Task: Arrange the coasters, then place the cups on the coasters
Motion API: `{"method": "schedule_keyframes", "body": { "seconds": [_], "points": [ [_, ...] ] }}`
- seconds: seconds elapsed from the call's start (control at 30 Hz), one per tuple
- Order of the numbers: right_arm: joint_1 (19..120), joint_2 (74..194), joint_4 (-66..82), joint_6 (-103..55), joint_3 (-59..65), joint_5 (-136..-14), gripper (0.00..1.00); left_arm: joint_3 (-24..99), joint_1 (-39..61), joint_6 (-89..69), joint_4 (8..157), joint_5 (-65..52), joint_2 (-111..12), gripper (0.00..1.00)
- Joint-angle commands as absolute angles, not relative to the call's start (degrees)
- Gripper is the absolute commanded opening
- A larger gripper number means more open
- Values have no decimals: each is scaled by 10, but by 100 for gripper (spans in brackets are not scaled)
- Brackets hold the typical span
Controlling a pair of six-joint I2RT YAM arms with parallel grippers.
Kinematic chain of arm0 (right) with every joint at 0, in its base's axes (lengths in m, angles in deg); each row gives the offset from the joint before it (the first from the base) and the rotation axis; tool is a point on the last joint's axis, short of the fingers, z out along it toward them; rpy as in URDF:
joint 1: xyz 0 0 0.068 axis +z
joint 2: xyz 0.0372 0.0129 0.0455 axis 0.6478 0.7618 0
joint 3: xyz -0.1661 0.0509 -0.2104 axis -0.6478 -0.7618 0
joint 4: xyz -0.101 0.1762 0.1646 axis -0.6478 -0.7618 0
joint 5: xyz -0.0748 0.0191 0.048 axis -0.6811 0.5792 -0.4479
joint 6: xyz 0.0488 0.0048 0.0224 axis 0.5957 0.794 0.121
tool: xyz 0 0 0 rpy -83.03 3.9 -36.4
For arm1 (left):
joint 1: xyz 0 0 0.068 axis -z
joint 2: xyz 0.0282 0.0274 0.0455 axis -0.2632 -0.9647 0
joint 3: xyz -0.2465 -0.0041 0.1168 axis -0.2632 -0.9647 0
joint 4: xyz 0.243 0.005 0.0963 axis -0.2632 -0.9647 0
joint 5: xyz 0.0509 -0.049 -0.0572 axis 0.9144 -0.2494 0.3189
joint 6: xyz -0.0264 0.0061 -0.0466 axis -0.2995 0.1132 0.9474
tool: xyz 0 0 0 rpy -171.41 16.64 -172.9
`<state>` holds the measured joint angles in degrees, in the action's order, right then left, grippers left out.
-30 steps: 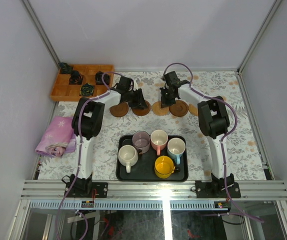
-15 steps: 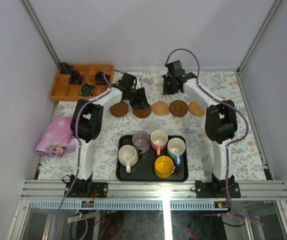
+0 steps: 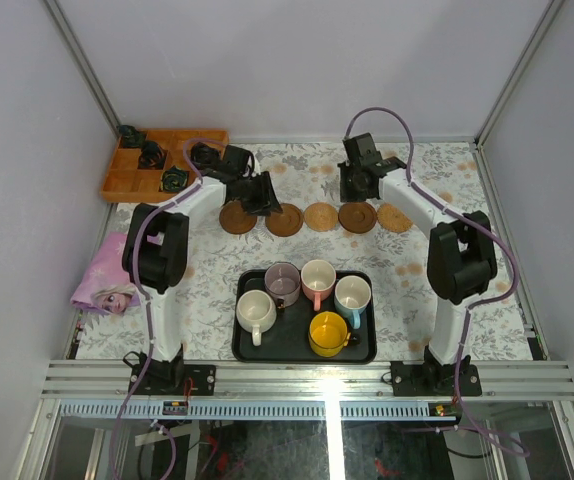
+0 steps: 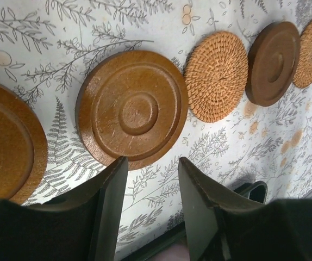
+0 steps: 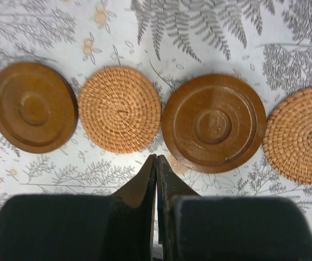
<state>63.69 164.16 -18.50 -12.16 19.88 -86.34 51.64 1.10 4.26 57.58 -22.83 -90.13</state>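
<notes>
Crosswise, coasters (image 3: 320,216) (all flat) abreast.

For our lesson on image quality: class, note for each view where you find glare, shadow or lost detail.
Top external: a glare streak crosses the metal rail. Left wrist: the wooden coaster is sharp, the left gripper's fingers dark. Right wrist: the woven coaster is crisp, the right gripper's fingers near black, detail lost.

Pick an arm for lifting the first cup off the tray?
Left, probably. The left gripper stands open and empty by the coasters; the right gripper is shut. The cream cup sits on the left side of the tray.
</notes>
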Motion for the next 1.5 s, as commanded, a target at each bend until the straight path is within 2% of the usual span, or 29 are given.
{"method": "schedule_keyframes", "body": {
  "seconds": [0.0, 0.43, 0.5, 1.07, 1.47],
  "points": [
    [635, 1593, -176, -116, 169, -883, 0, 508, 12, 50, 610, -251, -907, 40],
    [635, 1563, -175, -99, 133, -888, 0, 527, 13, 57, 634, -273, -967, 8],
    [635, 1560, -176, -98, 131, -890, 0, 528, 13, 57, 636, -271, -976, 6],
    [635, 1573, -171, -99, 129, -874, 0, 531, 3, 57, 622, -217, -988, 6],
    [635, 1603, -163, -104, 134, -857, 0, 534, -9, 63, 629, -208, -986, 10]
  ]
}}
